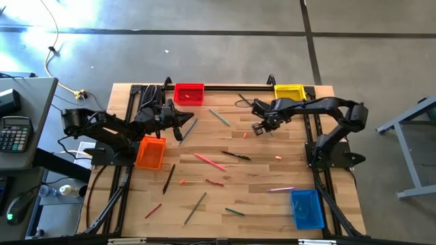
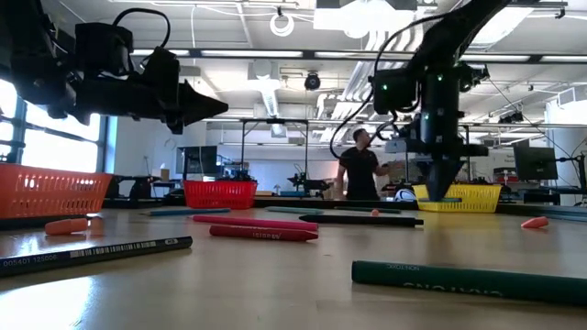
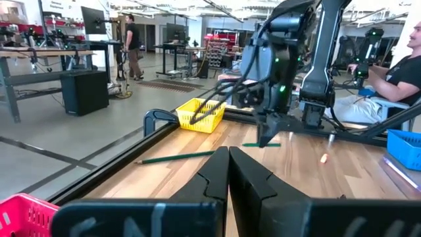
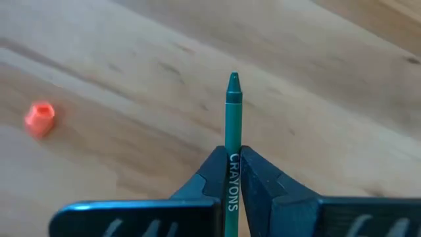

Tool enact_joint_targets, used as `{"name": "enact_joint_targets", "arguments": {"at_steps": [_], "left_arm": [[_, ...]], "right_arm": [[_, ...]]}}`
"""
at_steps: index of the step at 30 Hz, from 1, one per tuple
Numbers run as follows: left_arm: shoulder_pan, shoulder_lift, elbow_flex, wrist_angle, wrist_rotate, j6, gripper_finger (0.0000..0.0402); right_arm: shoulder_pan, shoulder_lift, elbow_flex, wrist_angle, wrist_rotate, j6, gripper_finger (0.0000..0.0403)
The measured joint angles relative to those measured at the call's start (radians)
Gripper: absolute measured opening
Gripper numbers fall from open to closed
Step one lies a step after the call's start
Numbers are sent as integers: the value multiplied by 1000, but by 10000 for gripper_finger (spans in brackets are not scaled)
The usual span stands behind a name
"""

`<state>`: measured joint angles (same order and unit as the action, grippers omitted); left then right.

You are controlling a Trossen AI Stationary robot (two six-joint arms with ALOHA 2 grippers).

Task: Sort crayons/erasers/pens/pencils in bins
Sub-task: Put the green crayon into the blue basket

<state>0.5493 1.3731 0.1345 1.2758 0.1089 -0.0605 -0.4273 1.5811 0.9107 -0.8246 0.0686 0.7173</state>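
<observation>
Right wrist view: right end effector (image 4: 233, 172) pinches a green crayon (image 4: 233, 105) above table.

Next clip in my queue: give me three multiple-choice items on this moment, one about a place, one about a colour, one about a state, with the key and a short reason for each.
1. Where on the wooden table does the small blue plastic bin stand?
A. near the right arm's corner at the front
B. beside the red plastic bin
C. at the table's centre

2. What colour is the stick held in the right gripper?
A. red
B. green
C. black

3. How is the left gripper?
A. shut on a pen
B. wide open
C. shut, holding nothing

Key:
1 A: the high view shows the blue bin at the lower right corner, far from the red one.
2 B: the right wrist view shows a green crayon printed CRAYONS clamped between the fingers.
3 C: the left wrist view shows its fingers together with nothing between them.
</observation>
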Motion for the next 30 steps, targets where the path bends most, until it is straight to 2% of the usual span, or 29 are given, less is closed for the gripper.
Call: {"name": "enact_joint_targets", "arguments": {"at_steps": [6,13,19,30], "left_arm": [[0,0,0,0,0,0,0],[0,0,0,1,0,-2,0],[0,0,0,2,1,-8,0],[0,0,0,1,2,-9,0]], "right_arm": [[56,-29,85,-121,-28,26,13],[193,-49,193,-274,-81,121,13],[367,-58,205,-280,-223,249,13],[723,-63,205,-290,-547,670,13]]}}
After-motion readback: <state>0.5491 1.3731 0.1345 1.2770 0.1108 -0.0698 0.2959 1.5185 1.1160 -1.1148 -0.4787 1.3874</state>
